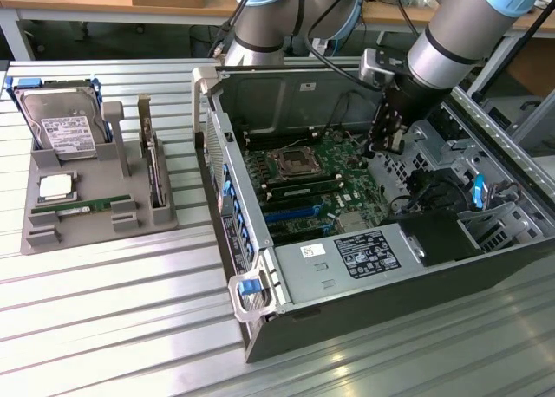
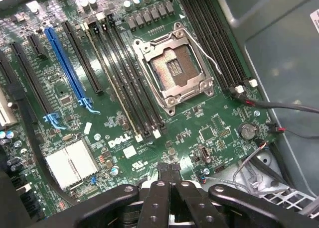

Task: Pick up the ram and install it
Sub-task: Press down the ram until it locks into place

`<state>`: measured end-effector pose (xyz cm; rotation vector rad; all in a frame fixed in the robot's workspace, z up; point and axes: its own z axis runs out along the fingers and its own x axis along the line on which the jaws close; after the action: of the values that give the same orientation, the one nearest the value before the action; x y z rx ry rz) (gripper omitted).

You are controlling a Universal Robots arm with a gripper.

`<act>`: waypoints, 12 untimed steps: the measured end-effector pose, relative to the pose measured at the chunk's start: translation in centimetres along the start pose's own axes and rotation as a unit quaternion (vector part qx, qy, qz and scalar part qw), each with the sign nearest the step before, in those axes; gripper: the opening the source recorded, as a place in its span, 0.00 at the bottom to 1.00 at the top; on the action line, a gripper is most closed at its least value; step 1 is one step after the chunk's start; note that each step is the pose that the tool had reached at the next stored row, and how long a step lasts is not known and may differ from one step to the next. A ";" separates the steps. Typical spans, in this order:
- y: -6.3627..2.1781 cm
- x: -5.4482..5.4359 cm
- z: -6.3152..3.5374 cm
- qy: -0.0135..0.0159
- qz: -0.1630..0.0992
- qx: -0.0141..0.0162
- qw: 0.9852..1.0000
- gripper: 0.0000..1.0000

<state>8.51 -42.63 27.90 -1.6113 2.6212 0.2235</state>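
The ram (image 1: 83, 206) is a thin green stick lying flat in a slot of the grey holder (image 1: 95, 228) on the exterior view's left, outside the computer. My gripper (image 1: 382, 146) hangs far from it, inside the open computer case (image 1: 260, 328) above the green motherboard (image 2: 219, 128). Its black fingers (image 2: 157, 198) are pressed together with nothing between them. To one side of the gripper lie the long black memory slots (image 2: 130, 88) and the empty processor socket (image 2: 174, 68).
The grey holder also carries a silver hard drive (image 1: 59, 124), a square processor chip (image 1: 56, 186) and an upright card (image 1: 154, 167). Case walls, cables (image 2: 284, 108) and a silver-grey power supply (image 1: 364, 254) surround the motherboard. Ribbed metal table (image 1: 113, 328) lies around it.
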 end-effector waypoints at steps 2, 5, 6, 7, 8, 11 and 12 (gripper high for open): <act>0.00 0.0 0.00 -0.001 0.014 0.002 1.000 0.10; 0.00 0.0 0.00 -0.002 0.032 0.005 0.999 0.10; 0.00 0.0 0.00 -0.003 0.045 0.006 0.999 0.10; 0.00 0.0 0.00 -0.003 0.051 0.007 0.999 0.10; 0.00 0.0 0.00 -0.004 0.056 0.008 0.998 0.10; 0.00 0.0 0.00 -0.005 0.085 0.012 0.996 0.10; 0.00 0.0 0.00 -0.006 0.088 0.012 0.996 0.10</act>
<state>8.51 -42.63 27.90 -1.3666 2.7472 0.2065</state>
